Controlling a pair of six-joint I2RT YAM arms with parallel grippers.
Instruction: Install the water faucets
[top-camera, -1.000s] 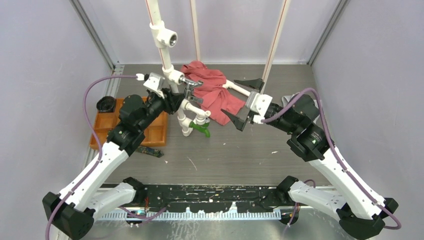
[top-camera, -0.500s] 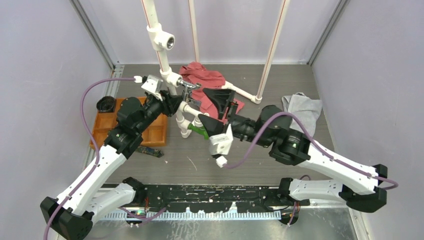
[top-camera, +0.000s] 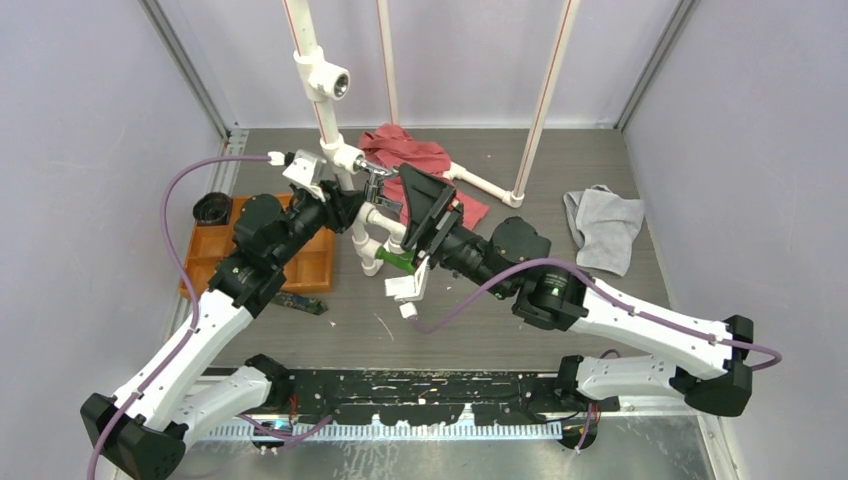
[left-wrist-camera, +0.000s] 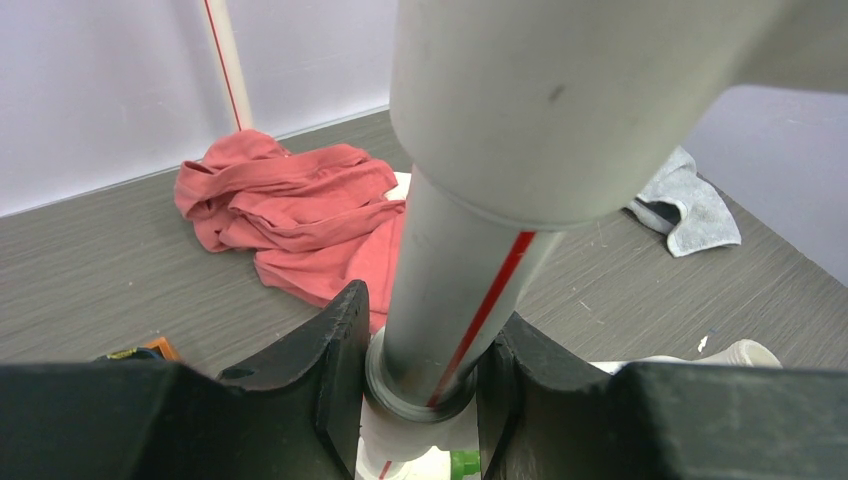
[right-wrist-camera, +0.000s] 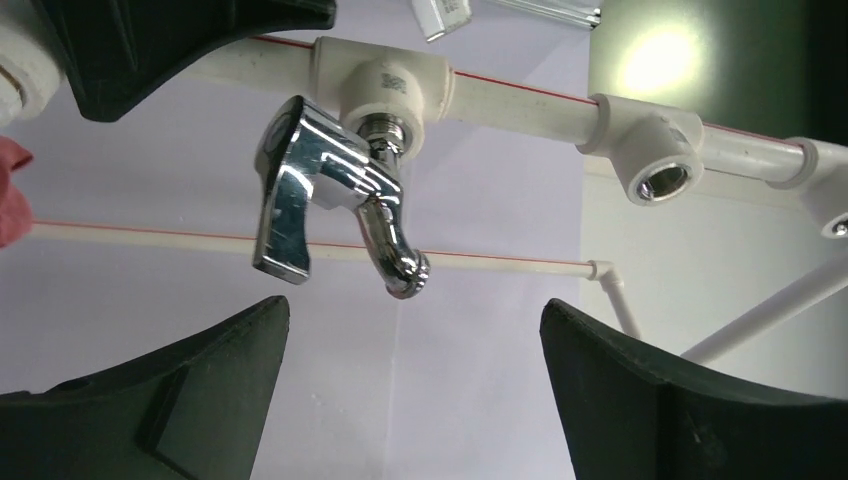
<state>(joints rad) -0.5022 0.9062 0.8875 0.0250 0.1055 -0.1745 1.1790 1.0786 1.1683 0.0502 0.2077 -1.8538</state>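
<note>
Water faucets are up on the frame: the silver faucet (right-wrist-camera: 330, 200) sits screwed into a tee on the white pipe (top-camera: 318, 100), and the green tap (top-camera: 402, 262) is low down by the counter (top-camera: 500, 330), half hidden behind the right arm.

Biggest first. The pipe stands tall and the left claw (left-wrist-camera: 420, 385) is clamped round its upright, bracing it. The right claw (right-wrist-camera: 415, 380) is spread wide, facing the silver faucet from the right, not touching it.

The red cloth (top-camera: 425, 160) lies bunched behind the pipe, and the grey cloth (top-camera: 605, 225) is well off to the right. The orange tray (top-camera: 195, 275) is at the left, but the left arm covers most of it, so I can't tell what it holds.

That silver one looks like solid polished metal: stiff, fairly hefty and slick. I'd take the body near the thread, since the lever would swing and the spout would slip. One bare tee (right-wrist-camera: 663, 180) shows threads further along.
</note>
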